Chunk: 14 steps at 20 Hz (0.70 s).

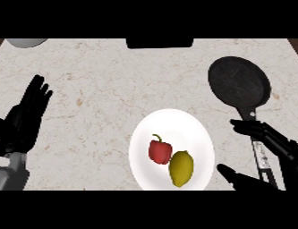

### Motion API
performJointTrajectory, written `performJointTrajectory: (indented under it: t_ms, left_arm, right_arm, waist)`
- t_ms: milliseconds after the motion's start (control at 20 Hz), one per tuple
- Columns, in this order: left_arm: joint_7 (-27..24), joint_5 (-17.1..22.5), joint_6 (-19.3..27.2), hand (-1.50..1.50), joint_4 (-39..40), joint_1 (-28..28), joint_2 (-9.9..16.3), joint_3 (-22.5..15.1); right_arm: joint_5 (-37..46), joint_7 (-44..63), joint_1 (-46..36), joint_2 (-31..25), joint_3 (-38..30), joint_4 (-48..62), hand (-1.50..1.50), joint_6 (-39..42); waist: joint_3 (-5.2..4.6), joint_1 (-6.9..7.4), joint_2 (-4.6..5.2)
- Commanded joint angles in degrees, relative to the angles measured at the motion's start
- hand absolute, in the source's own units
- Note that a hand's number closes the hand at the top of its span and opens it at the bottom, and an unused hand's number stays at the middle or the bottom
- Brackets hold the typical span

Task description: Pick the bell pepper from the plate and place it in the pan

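A red bell pepper [159, 151] with a curved stem lies on a white plate [171, 123] near the counter's front middle, touching a yellow fruit [181, 167] to its right. A black pan [239, 83] sits at the right, its handle [260, 147] running toward the front. My right hand [283, 154] is open just right of the plate, fingers spread over the pan's handle and thumb low beside the plate's rim, apart from the pepper. My left hand [27, 114] rests open at the left edge, fingers up.
A pale rounded object [26, 42] shows at the counter's back left corner. A black item [159, 43] stands at the back middle. Dark floor borders the marble counter [105, 89] on both sides.
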Motion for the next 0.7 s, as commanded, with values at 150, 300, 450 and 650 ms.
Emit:
performJointTrajectory:
  t_ms: [150, 300, 450, 650]
  left_arm:
    - [2.19, -1.30, -0.10, 0.00, -1.24, -1.63, -1.13, -0.17]
    - [1.67, -1.50, -0.88, 0.00, 0.66, -3.07, -1.69, -0.02]
    - [3.99, -1.25, -1.15, 0.00, 0.16, -4.57, -0.72, 0.00]
    - [3.58, -2.32, -0.64, 0.00, 0.82, -5.23, -2.24, -0.87]
  right_arm:
    - [11.58, 8.95, 1.47, -6.20, 0.81, -11.76, -1.50, 4.68]
    - [16.07, 21.04, -6.32, -5.98, 3.91, -11.45, -1.50, 10.86]
    - [22.43, 29.58, -11.40, -7.20, 8.64, -11.56, -1.50, 17.02]
    - [26.17, 39.22, -20.73, -4.13, 14.20, -7.91, -1.50, 25.80]
  waist:
    - [0.03, 1.70, 0.31]
    - [-0.02, 2.23, 0.43]
    - [-0.13, 2.76, 0.46]
    - [-0.14, 3.57, 0.57]
